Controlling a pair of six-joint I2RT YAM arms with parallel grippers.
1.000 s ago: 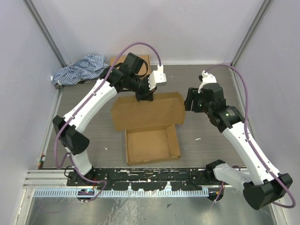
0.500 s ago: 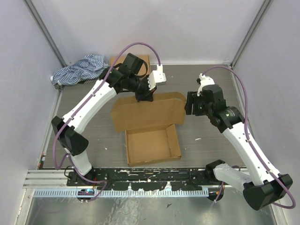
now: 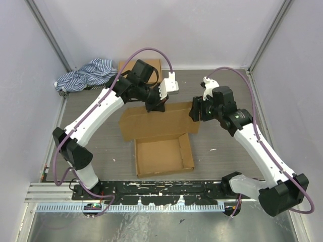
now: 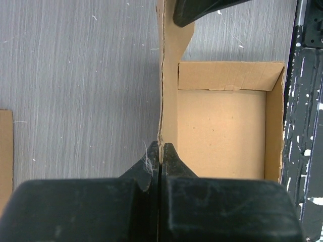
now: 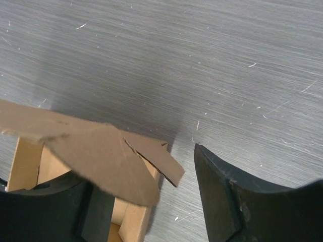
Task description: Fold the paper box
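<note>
1. The paper box (image 3: 162,156) sits in the middle of the tabletop (image 3: 222,151), just above the black rail (image 3: 166,189) that runs along the bottom of the top view.
2. Its shallow tray lies flat and open, and its lid flap (image 3: 159,122) rises from the tray's far side, towards the top of the frame.
3. The left hand (image 3: 155,107) is clenched on the lid flap's upper edge, a little right of the flap's middle.
4. In the left wrist view, that hand (image 4: 160,151) has its fingers pressed together with the thin cardboard edge pinched between them. The tray shows to the right of the edge.
5. The right hand (image 3: 195,112) is at the lid flap's right end with its fingers spread apart, holding nothing.
6. In the right wrist view, a small side tab (image 5: 151,160) sits between this hand's (image 5: 136,169) fingers. There is a clear gap to the right finger (image 5: 237,201), and I cannot tell whether the other finger touches the cardboard.
7. A striped cloth (image 3: 83,74) is bunched in the upper left corner.
8. A second flat piece of cardboard (image 3: 152,64) lies by the back wall, partly behind the left arm.
</note>
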